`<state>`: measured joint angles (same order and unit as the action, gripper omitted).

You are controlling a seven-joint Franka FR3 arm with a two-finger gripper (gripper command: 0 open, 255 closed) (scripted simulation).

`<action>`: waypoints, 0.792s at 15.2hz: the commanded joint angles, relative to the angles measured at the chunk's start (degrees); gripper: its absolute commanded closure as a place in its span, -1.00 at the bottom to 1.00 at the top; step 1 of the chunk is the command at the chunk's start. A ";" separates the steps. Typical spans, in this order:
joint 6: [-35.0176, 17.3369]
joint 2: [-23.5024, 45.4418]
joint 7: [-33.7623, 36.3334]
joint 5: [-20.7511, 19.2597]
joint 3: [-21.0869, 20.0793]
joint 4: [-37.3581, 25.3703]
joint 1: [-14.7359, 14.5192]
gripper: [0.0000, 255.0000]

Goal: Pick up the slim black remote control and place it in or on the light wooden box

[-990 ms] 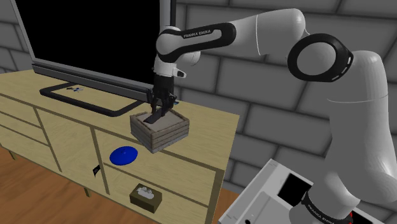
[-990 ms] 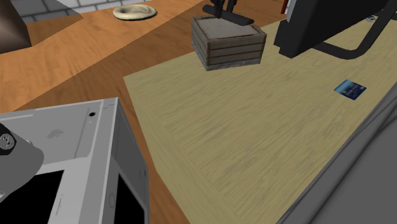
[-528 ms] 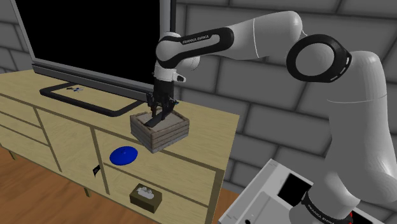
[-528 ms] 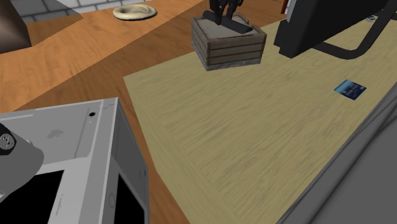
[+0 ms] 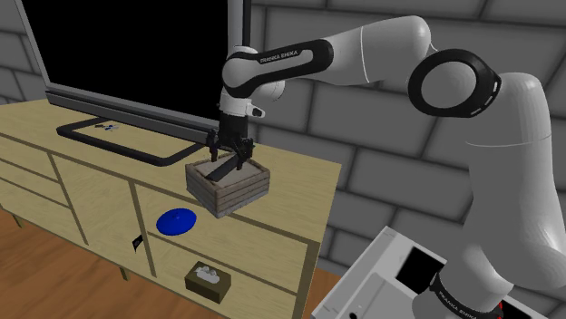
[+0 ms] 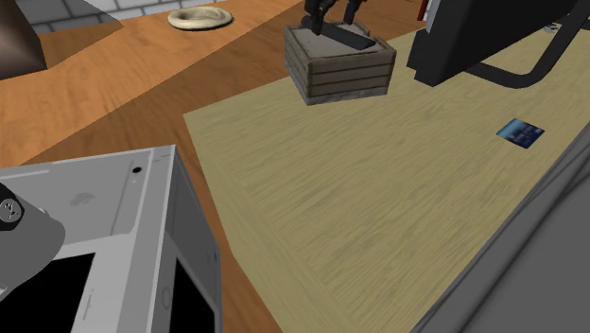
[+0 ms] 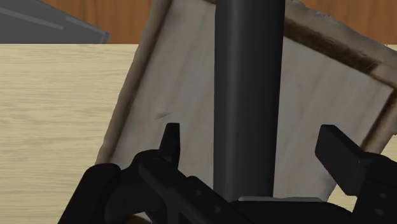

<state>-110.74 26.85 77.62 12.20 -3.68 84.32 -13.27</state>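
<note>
The black television (image 5: 136,45) stands at the far left of the shoulder view, on a pale wooden sideboard (image 5: 304,177). My white arm (image 5: 381,45) reaches from the stand (image 5: 390,272) across to the sideboard. It bends down above the slatted wooden box (image 5: 238,192), which sits at the sideboard's near edge, just right of the television's foot (image 5: 136,145). My gripper (image 5: 229,156) hangs straight over the box with its fingers spread wide. In the wrist view each black fingertip (image 7: 170,137) stands clear of the remote (image 7: 248,95), with the box's pale lining showing on either side. The slim black remote lies aslant inside the box, and neither finger touches it. A blue dish (image 5: 176,220) sits on a shelf under the box, and a tissue box (image 5: 208,279) sits lower still.
</note>
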 commanded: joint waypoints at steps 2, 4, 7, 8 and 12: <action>1.71 -0.38 0.11 -0.07 0.08 -1.31 0.20 -1.00; 5.25 -0.90 0.29 -0.21 0.23 -4.27 0.64 -1.00; 6.68 -1.02 0.38 -0.26 0.29 -5.56 0.81 -1.00; 6.68 -1.02 0.38 -0.26 0.29 -5.57 0.81 -1.00; 6.68 -1.01 0.38 -0.26 0.29 -5.57 0.81 -1.00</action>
<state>-104.08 25.83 77.99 11.95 -3.39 78.77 -12.46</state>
